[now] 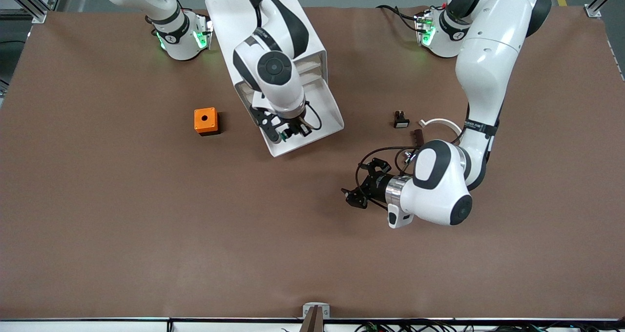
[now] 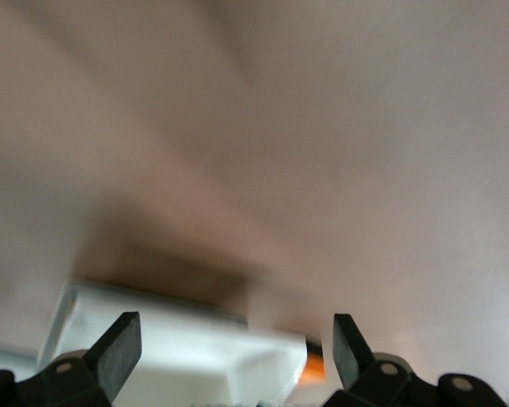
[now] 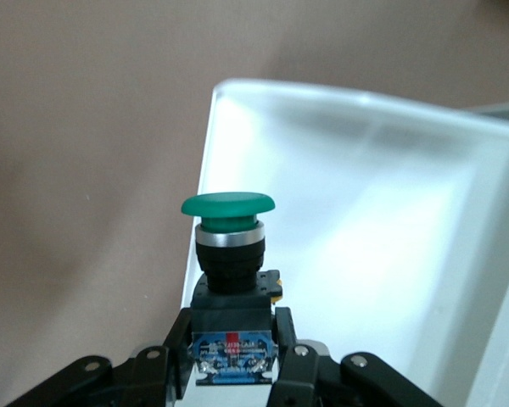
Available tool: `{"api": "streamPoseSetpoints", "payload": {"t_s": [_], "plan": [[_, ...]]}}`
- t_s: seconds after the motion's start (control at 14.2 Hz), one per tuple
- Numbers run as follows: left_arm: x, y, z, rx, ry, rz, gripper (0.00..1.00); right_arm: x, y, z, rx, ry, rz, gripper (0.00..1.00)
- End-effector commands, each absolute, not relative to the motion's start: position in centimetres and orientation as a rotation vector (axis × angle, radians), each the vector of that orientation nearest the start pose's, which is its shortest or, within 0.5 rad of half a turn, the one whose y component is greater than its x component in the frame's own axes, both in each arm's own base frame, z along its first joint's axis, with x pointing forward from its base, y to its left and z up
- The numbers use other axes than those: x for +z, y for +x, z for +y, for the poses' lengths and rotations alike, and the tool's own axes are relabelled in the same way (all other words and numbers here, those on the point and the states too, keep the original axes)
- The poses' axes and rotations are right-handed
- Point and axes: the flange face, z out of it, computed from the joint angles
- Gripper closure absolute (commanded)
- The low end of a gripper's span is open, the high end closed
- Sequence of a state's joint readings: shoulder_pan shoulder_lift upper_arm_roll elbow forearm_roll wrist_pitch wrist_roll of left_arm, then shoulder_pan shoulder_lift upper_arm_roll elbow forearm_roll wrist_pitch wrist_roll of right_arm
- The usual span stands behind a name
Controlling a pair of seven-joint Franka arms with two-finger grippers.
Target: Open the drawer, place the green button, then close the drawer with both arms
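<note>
The white drawer (image 1: pixel 326 111) stands pulled out of its cabinet (image 1: pixel 228 14) toward the front camera. My right gripper (image 1: pixel 293 131) hangs over the drawer's front end, shut on the button (image 1: pixel 284 136). In the right wrist view the button (image 3: pixel 228 206) shows a round green cap and a black-and-blue body clamped between the fingers of the right gripper (image 3: pixel 233 356), with the drawer's white inside (image 3: pixel 390 212) below it. My left gripper (image 1: pixel 359 191) is open and empty, raised well over the table toward the left arm's end. The left wrist view has this gripper (image 2: pixel 236 356) facing the drawer (image 2: pixel 178 356).
An orange box (image 1: pixel 205 121) with a hole stands beside the drawer toward the right arm's end. A black button with a white face (image 1: pixel 401 119), a white ring (image 1: pixel 442 123) and a small brown piece (image 1: pixel 418 136) lie close to the left arm.
</note>
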State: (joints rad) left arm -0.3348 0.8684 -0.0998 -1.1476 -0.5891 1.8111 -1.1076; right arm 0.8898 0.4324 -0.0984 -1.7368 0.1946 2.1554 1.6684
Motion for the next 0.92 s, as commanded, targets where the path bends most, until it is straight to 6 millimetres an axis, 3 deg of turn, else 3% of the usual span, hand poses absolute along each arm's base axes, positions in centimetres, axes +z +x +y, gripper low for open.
{"api": "streamPoseSetpoints", "payload": {"t_s": [0.0, 0.21, 0.28, 0.64, 0.71, 0.78, 0.85], "plan": [[29.3, 66.4, -35.7, 0.643, -3.085, -1.296, 0.01, 30.7, 42.8, 48.6, 0.179, -2.703, 1.496, 1.0], [29.4, 65.3, -39.3, 0.37, -3.153, -1.144, 0.01, 28.8, 41.3, 49.9, 0.174, -2.721, 1.525, 1.0], [29.3, 65.2, -39.5, 0.302, -3.149, -1.113, 0.01, 28.6, 40.9, 50.2, 0.173, -2.721, 1.537, 1.0], [28.9, 64.1, -40.8, 0.256, -3.134, -1.047, 0.01, 28.2, 40.7, 50.4, 0.173, -2.701, 1.593, 1.0], [29.0, 63.9, -41.2, 0.22, -3.134, -1.008, 0.01, 28.3, 41.0, 50.3, 0.171, -2.687, 1.616, 0.94], [28.9, 63.8, -41.3, 0.206, -3.13, -0.993, 0.01, 28.3, 41.0, 50.2, 0.171, -2.683, 1.622, 0.6], [28.8, 63.4, -41.8, 0.207, -3.132, -0.976, 0.01, 28.3, 41.1, 50.2, 0.169, -2.68, 1.625, 0.15]]}}
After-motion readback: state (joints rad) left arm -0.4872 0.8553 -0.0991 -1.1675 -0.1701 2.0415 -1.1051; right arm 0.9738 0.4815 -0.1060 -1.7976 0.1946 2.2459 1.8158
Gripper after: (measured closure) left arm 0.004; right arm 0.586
